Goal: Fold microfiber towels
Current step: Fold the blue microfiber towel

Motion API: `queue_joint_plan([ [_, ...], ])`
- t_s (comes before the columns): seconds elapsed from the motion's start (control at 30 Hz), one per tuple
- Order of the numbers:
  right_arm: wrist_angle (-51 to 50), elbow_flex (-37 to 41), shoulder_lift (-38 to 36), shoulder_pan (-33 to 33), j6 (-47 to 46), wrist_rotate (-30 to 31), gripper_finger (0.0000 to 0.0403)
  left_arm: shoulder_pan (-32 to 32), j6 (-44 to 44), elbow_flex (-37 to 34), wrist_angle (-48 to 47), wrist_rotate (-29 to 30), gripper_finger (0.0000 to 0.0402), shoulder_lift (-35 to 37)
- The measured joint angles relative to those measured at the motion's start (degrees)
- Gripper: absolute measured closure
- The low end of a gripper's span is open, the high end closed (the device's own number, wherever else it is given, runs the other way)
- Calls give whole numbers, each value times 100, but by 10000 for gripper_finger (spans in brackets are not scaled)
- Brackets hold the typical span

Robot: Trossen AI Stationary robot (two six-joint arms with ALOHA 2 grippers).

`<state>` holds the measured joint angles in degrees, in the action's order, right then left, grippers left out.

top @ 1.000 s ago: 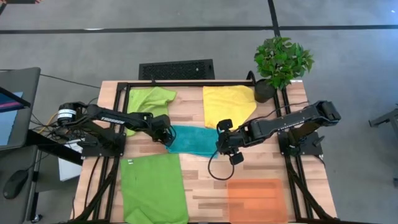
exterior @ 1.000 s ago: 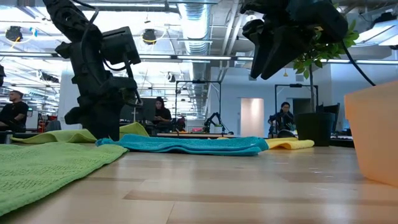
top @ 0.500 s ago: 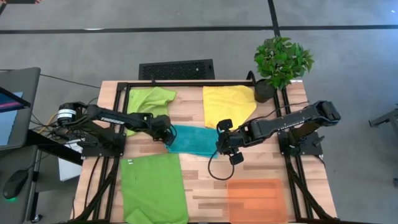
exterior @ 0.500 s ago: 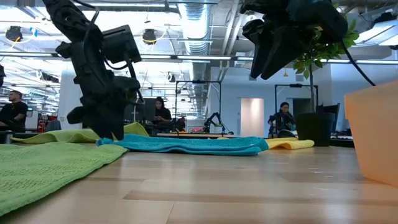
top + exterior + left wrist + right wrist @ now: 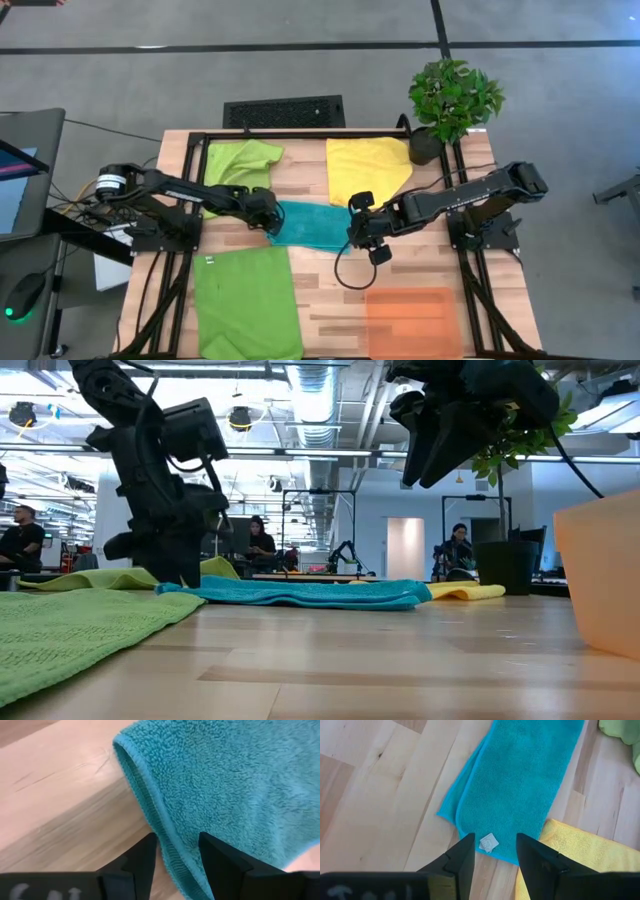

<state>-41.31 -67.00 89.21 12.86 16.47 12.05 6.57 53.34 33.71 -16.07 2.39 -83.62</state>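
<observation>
Teal microfiber towel (image 5: 308, 225) lies folded mid-table, fluffy pile with a stitched hem and a small white tag (image 5: 489, 842) at one end. Versus a second ago: nearly unchanged, left arm shifted slightly. Left gripper (image 5: 176, 851) is low at the towel's 9 o'clock corner, fingers apart astride the hem. Right gripper (image 5: 492, 851) hovers above its 3 o'clock end, jaws apart, empty. Yellow towel (image 5: 366, 168) at 1 o'clock, crumpled lime towel (image 5: 238, 165) at 11, flat lime towel (image 5: 245, 302) at 7. Smooth orange bin (image 5: 412, 320) at 5.
</observation>
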Motion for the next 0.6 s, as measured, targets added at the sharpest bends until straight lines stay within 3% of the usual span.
queue_joint_plan([
  [0.2,20,0,0,-24,-1,-4,235,-20,-4,11,-1,59,275,-103],
  [0.43,-27,0,0,-26,0,0,235,-20,-393,256,-44,84,386,18],
  [0.6,-56,0,0,-9,-2,305,235,-24,-495,578,-84,44,394,23],
])
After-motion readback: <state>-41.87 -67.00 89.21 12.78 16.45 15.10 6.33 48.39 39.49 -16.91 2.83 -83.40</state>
